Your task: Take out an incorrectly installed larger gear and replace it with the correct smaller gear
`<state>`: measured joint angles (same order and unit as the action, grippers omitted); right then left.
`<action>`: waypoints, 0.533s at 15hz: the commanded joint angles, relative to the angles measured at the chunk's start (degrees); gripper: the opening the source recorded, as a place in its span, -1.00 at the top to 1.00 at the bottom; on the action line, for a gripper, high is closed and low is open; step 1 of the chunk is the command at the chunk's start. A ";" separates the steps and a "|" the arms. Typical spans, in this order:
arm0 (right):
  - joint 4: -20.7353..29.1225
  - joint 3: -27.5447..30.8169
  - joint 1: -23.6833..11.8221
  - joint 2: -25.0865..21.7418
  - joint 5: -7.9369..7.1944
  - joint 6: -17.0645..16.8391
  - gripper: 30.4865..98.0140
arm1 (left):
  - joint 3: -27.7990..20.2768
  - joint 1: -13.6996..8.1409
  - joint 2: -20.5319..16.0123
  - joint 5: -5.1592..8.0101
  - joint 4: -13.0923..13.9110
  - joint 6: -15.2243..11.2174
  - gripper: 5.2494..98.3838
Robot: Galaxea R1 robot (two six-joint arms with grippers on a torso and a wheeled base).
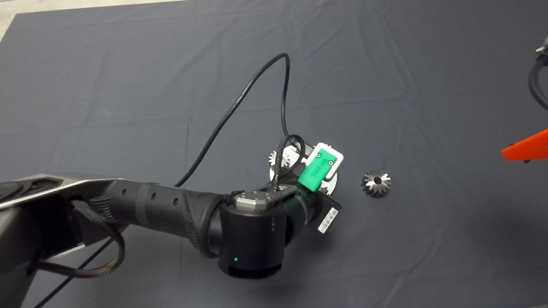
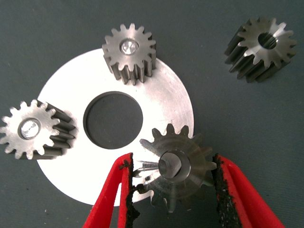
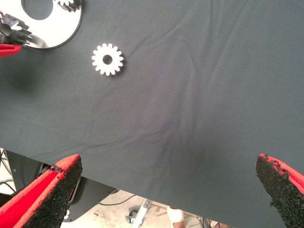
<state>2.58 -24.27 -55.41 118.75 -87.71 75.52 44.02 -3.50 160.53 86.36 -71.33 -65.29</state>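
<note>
The larger gear [image 2: 176, 172], dark and bevelled, sits on a round silver plate [image 2: 61, 180] with a centre hole. My left gripper [image 2: 173, 159] is over it, one finger on each side. The right pad [image 2: 222, 190] touches the teeth and the left pad [image 2: 127, 192] is a sliver away. Two small spur gears [image 2: 129, 52] [image 2: 31, 128] stand on the plate. The smaller gear [image 2: 261, 42] lies loose on the mat beside the plate, also in the head view [image 1: 376, 183] and the right wrist view [image 3: 107, 59]. My right gripper [image 3: 168, 161] is open and empty at the mat's right edge [image 1: 544, 145].
In the head view the left arm's wrist [image 1: 318, 172] covers most of the plate. A black cable [image 1: 248, 91] loops from it across the middle of the mat. The right wrist view shows the mat's edge with floor beyond [image 3: 142, 209].
</note>
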 commanded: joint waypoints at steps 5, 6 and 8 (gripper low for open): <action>1.63 0.35 -1.02 0.39 -2.90 0.42 -0.96 | 1.05 0.54 0.54 -0.75 -2.68 0.52 0.39; 1.63 0.38 -1.02 0.39 -2.90 0.42 -0.96 | 1.31 0.77 0.54 -0.75 -2.76 0.61 0.39; 1.63 0.38 -1.02 0.39 -2.90 0.42 -0.96 | 2.22 0.86 0.54 -0.84 -2.76 0.78 0.39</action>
<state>2.58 -24.27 -55.40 118.77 -87.71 75.52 45.45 -2.34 160.94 86.13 -72.13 -65.12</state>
